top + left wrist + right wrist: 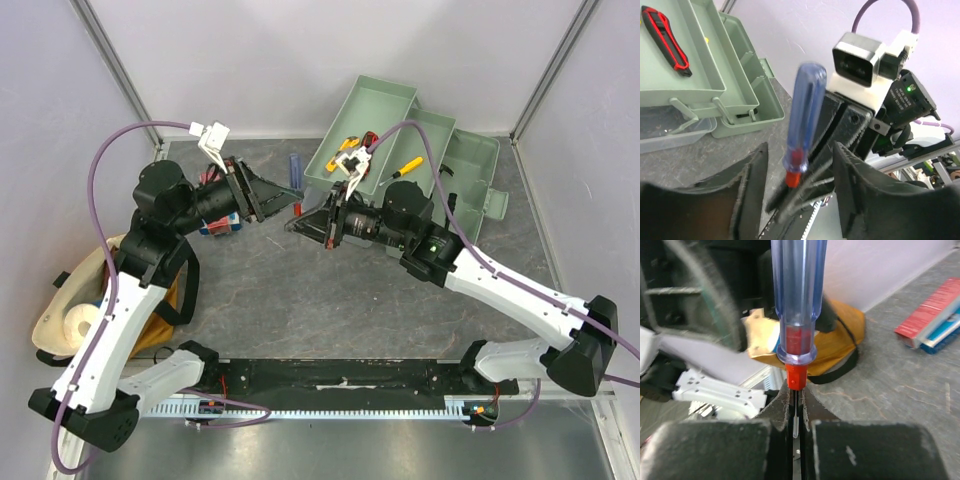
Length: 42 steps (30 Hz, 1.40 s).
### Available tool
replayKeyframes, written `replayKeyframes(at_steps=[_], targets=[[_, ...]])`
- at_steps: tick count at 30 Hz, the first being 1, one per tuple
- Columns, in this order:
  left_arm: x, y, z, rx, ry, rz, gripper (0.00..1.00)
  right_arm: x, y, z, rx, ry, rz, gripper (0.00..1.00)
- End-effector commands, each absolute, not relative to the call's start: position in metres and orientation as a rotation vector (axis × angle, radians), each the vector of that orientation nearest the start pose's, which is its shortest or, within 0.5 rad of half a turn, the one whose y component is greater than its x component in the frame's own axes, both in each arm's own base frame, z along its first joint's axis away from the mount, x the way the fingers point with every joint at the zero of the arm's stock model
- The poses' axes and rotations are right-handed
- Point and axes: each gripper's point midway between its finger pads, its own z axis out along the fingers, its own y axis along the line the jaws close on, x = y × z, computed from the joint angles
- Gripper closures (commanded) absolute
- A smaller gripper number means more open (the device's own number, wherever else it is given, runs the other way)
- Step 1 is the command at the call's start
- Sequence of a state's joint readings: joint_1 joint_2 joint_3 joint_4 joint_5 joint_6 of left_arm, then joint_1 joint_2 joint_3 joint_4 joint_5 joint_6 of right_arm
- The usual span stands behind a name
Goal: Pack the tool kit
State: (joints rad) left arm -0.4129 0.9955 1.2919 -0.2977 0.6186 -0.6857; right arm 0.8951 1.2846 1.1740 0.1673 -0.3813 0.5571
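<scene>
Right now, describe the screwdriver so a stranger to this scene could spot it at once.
Start at the pale-green toolbox; just in front of it the right gripper grips the screwdriver by its shaft. Its clear blue handle with a red collar sets it apart from the red-black cutter.

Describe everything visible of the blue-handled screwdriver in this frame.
The screwdriver has a clear blue plastic handle, a red collar and a thin metal shaft. The right gripper is shut on the shaft just below the collar, handle pointing away from it. Off the table, it stands between the open fingers of the left gripper, seemingly clear of them.
</scene>
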Motion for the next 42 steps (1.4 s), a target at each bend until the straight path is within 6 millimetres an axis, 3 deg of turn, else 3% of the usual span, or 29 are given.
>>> replayKeyframes(at_steps=[1,4,9,12,17,25,33,37,42], targets=[[0.220,-0.220,0.431,0.285,1.686,-1.216,0.33,0.224,0.361,0.401,-0.479,1.543,1.245,1.00],[0.233,-0.208,0.413,0.234,1.745,-1.097,0.27,0.255,0.323,0.397,-0.326,1.606,0.971,1.00],[0.251,-0.188,0.378,0.133,1.856,-0.920,0.27,0.300,0.233,0.376,0.030,1.688,0.489,1.00],[0.253,-0.187,0.367,0.122,1.886,-0.902,0.27,0.318,0.193,0.353,0.180,1.735,0.322,1.00],[0.255,-0.188,0.359,0.124,1.911,-0.895,0.27,0.355,0.153,0.313,0.306,1.818,0.221,1.00],[0.256,-0.187,0.344,0.121,1.950,-0.875,0.27,0.398,0.129,0.259,0.376,1.942,0.131,1.00],[0.264,-0.187,0.331,0.094,1.988,-0.854,0.27,0.419,0.121,0.198,0.416,2.085,0.088,0.99],[0.278,-0.183,0.318,0.035,2.018,-0.798,0.27,0.421,0.115,0.176,0.448,2.136,0.050,0.88],[0.319,-0.169,0.290,-0.087,2.049,-0.638,0.27,0.424,0.113,0.187,0.459,2.125,0.055,0.63]])
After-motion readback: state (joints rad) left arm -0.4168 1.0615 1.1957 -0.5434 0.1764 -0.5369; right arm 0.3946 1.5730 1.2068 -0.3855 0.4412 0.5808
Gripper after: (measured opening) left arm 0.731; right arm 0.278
